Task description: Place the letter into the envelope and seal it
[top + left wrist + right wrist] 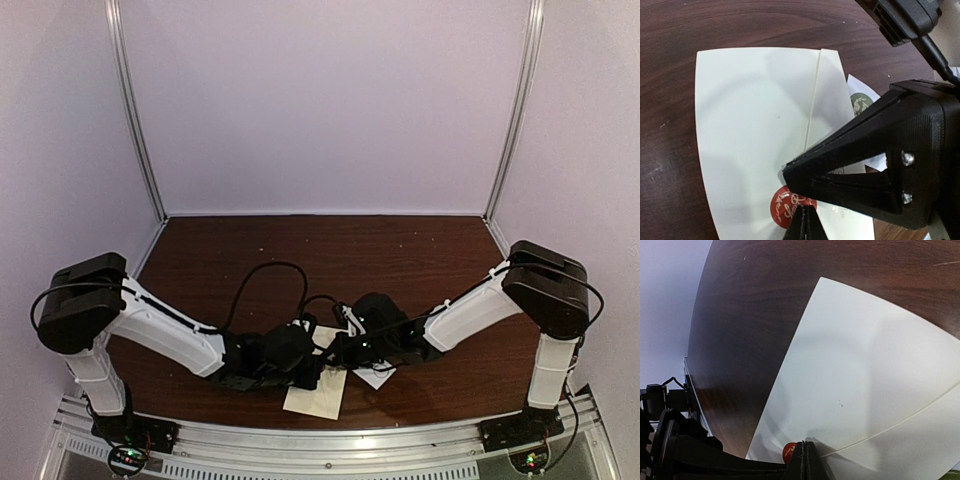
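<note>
Envelope (750,125): plain cream paper, rectangular, lying flat on table (400,250), close to table's near edge, about mid-width, slightly skewed to that edge. Flap folded down flat against body, its edge showing as a straight line. Red round sticker (781,209) with pale script sits at flap tip, partly hidden.

Far worktop (400,240) open, free passage. Near centre jammed: left pincer (804,222) and right pincer (804,460), both closed, tips meeting low over the envelope (755,125). Cables (262,272) loop up beside them. Walls (60,150) hem the left, right and back sides.
</note>
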Action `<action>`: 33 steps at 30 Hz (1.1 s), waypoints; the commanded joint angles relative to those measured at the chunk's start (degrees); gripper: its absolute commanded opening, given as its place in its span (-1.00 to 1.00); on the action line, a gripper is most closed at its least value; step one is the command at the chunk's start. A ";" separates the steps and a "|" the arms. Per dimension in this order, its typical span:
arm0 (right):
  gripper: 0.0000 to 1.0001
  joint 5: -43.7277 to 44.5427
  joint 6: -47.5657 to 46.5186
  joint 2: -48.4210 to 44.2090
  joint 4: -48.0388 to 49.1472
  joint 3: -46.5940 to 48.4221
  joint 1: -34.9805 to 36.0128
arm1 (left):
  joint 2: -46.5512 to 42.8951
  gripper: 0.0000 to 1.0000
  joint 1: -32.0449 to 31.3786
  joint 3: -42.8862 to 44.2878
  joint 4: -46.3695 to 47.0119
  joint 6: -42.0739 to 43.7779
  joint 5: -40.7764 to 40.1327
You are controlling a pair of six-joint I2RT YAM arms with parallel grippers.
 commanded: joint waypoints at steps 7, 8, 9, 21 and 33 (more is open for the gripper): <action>-1.00 2.77 -0.43 2.19 -6.17 -0.52 0.37 | -1.23 -1.00 -2.64 -3.90 -6.26 -1.70 3.21; -1.00 2.70 -0.43 2.19 -6.16 -0.51 0.38 | -1.72 -1.00 -2.81 -4.01 -6.21 -1.69 3.13; -1.00 2.65 -0.43 2.12 -6.16 -0.51 0.36 | -2.30 -1.00 -2.83 -4.10 -6.20 -1.88 3.05; -1.00 2.31 -1.06 0.88 -5.68 -0.42 0.36 | -9.90 -1.00 0.02 -2.99 -6.74 -1.55 -1.43; -1.00 2.13 -1.06 0.87 -5.80 -0.18 0.44 | -3.23 -1.00 2.29 2.19 -3.85 2.17 0.79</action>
